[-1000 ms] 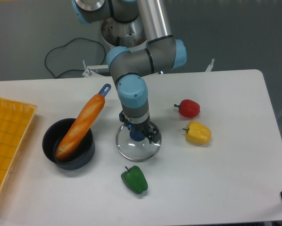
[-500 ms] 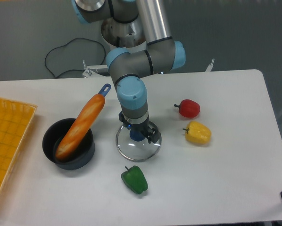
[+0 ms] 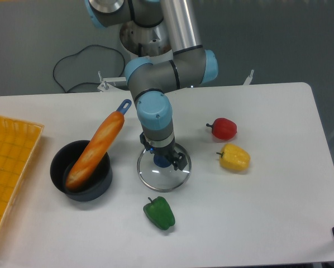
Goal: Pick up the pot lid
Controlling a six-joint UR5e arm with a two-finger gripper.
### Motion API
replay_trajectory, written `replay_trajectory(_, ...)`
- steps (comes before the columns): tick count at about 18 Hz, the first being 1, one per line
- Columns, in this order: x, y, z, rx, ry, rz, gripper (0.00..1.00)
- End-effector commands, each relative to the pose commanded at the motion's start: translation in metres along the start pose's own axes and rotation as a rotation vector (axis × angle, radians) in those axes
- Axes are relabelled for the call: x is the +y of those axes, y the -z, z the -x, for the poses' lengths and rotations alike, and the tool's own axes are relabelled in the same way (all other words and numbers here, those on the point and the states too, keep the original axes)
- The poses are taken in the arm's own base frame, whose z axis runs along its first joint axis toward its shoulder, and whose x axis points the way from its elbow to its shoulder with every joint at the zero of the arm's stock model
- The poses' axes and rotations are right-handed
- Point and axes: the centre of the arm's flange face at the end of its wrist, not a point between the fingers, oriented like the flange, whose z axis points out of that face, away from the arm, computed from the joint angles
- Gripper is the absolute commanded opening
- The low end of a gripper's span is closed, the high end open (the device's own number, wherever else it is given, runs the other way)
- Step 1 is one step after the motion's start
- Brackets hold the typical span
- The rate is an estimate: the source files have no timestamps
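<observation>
My gripper (image 3: 163, 152) is low over the pot lid, its two fingers spread apart to the left and right. The pot lid (image 3: 164, 181) is clear glass with a grey rim and lies flat on the white table. Its blue knob (image 3: 162, 161) shows at the lid's middle, just below and between the fingers. The gripper body and fingers cover the far part of the lid. Whether either finger touches the knob cannot be told.
Left of the lid stands a black pot (image 3: 90, 195) with a baguette (image 3: 98, 148) and a blue-tipped item (image 3: 124, 106) leaning out. A green pepper (image 3: 160, 213) lies in front, red (image 3: 224, 129) and yellow (image 3: 234, 157) ones to the right. An orange crate (image 3: 8, 167) borders the left.
The arm and gripper have shifted slightly to the left over the lid. The lid and the objects around it have not moved.
</observation>
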Motion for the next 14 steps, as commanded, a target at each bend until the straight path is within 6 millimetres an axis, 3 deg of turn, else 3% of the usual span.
replay_trajectory(14, 0.0001, -0.0107, -0.0055, 0.007, -0.008, 0.029, 0.96)
